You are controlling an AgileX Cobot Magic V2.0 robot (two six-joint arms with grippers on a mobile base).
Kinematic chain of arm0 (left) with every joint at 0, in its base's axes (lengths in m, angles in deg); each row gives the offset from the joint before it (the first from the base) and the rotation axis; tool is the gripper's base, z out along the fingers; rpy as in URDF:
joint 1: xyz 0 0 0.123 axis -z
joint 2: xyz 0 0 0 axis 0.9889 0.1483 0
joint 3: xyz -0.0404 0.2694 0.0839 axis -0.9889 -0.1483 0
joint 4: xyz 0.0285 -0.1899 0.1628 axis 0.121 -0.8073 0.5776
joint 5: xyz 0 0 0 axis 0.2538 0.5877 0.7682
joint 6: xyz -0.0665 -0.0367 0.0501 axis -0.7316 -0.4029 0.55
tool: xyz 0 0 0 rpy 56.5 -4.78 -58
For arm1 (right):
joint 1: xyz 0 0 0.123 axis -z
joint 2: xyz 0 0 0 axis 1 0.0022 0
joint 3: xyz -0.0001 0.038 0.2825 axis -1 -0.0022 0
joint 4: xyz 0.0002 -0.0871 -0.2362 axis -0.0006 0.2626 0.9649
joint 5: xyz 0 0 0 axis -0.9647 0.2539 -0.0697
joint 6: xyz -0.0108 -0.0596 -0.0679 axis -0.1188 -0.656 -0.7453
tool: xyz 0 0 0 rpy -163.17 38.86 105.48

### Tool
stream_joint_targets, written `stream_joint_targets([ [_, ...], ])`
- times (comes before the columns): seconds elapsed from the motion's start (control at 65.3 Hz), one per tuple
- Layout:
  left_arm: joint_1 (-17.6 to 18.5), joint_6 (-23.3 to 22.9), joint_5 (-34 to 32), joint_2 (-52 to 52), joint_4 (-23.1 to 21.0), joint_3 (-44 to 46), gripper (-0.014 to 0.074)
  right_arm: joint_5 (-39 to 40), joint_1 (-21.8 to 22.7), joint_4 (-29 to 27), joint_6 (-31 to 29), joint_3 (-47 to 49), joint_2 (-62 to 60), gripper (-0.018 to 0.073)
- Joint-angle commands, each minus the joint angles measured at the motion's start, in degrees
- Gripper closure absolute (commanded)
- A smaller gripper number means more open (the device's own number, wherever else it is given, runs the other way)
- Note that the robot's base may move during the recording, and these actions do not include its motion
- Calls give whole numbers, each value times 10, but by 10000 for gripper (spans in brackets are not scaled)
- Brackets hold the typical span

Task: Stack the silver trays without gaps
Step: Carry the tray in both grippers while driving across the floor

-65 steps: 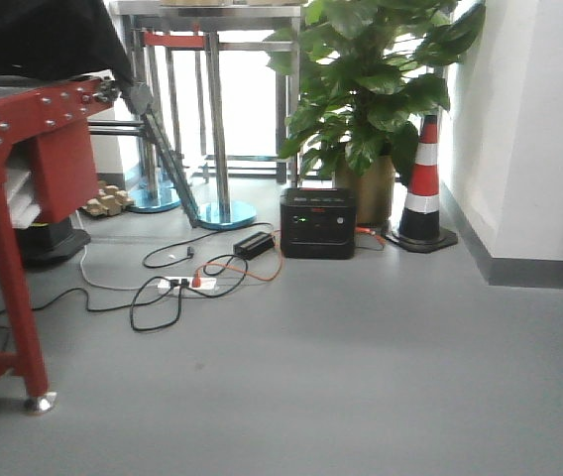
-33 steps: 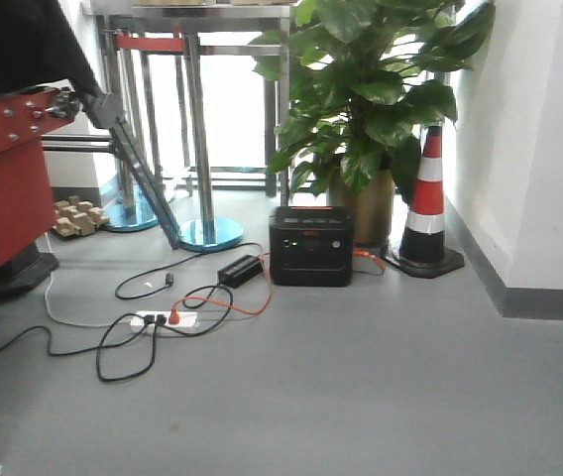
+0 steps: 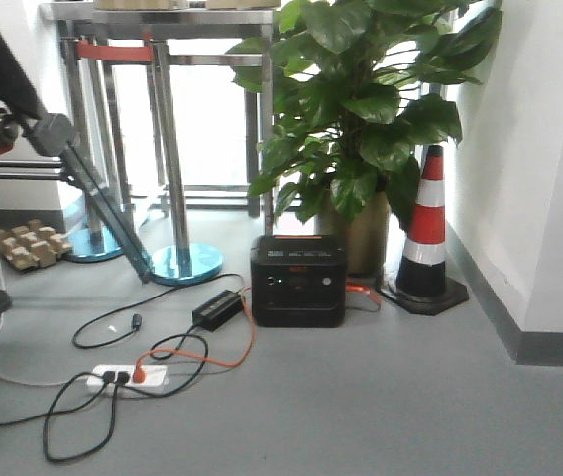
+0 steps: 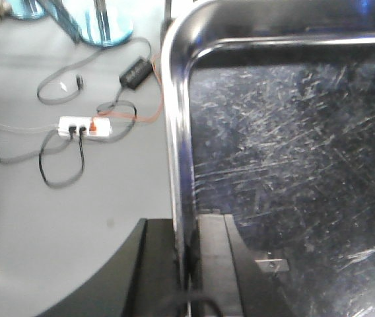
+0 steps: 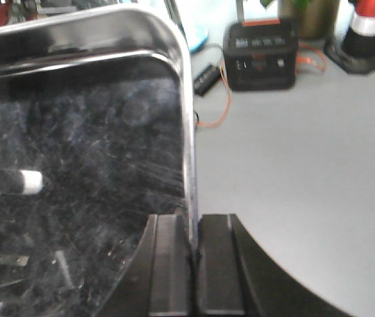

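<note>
1. My left gripper [image 4: 187,247] is pinching the left rim of the silver tray [image 4: 293,152], one finger on each side.
2. My right gripper [image 5: 192,238] is clamped on that tray's right rim, same deal.
3. The tray is held up over the floor [image 5: 306,165], and the power station [image 5: 260,63] sits just past its right corner.

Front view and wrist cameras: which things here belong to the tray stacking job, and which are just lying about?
Job: silver tray; left gripper and right gripper, each clamped on a rim of it.

Lying about: portable power station; traffic cone; potted plant; power strip; black adapter brick.
</note>
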Motion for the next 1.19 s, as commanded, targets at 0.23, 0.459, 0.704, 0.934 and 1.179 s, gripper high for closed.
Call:
stream_joint_targets([
  [0.23,7,13,-37,1,55,3,613,148,-5,-12,-1,4,-3,637],
  [0.459,7,13,-37,1,74,3,613,177,-5,-12,-1,4,-3,637],
  [0.704,7,13,-37,1,77,3,613,180,-5,-12,-1,4,-3,637],
  [0.934,7,13,-37,1,80,3,613,180,-5,-12,-1,4,-3,637],
  [1.179,7,13,-37,1,81,3,613,180,-5,-12,-1,4,-3,637],
])
